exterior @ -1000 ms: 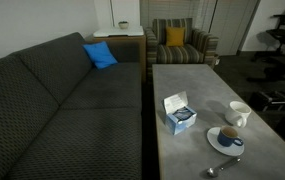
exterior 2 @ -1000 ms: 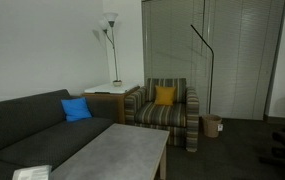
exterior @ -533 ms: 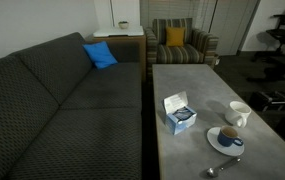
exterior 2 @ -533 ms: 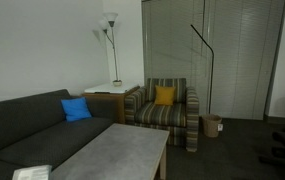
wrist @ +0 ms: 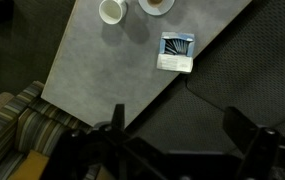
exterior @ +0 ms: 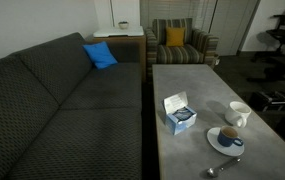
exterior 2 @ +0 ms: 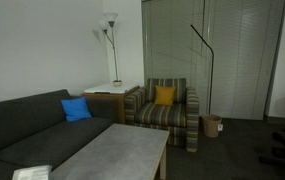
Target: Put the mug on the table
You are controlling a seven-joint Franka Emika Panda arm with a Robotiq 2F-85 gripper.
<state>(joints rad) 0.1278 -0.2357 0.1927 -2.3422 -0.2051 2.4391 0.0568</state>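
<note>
The dark blue mug [exterior: 230, 139] stands on a white round plate [exterior: 215, 143] near the front right of the grey coffee table [exterior: 197, 90]. In the wrist view the mug [wrist: 159, 4] and plate are cut off at the top edge, on the table [wrist: 102, 60]. My gripper [wrist: 182, 125] is open and empty, high above the sofa and the table's edge, far from the mug. It does not show in either exterior view. The table also shows in an exterior view [exterior 2: 122, 150].
On the table are a white cup [exterior: 239, 113], a blue and white tea box [exterior: 178, 113] and a spoon [exterior: 218, 170]. A dark sofa [exterior: 62, 100] runs along the table. A striped armchair [exterior 2: 167, 110] and a small side table [exterior: 122, 35] stand beyond.
</note>
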